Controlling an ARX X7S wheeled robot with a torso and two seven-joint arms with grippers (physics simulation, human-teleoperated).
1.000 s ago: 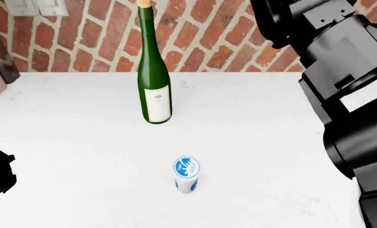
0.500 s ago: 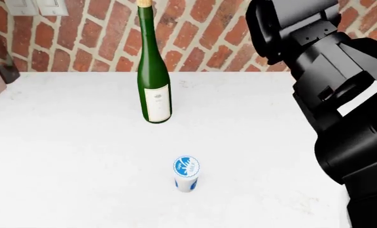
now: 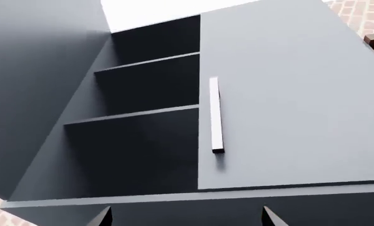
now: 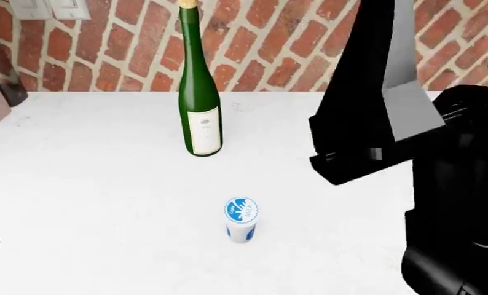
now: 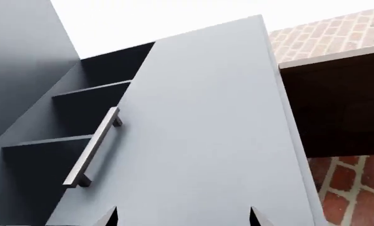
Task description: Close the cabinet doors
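Black right arm [image 4: 391,110] raised, cabinet door [image 5: 199,141] shut ahead

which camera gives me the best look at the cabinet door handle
The left wrist view: the handle faces the camera, full length, on the closed door. The right wrist view shows it slanted. The head view misses it.

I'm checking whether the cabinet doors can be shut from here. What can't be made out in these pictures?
- Left gripper: only the fingertips show, cut off by the left wrist view's edge.
- Right gripper: the same in the right wrist view.
- Open door: its handle lies outside both wrist views.
- Cabinet: absent from the head view, which shows only the counter.
- Bottle: label too small to read.
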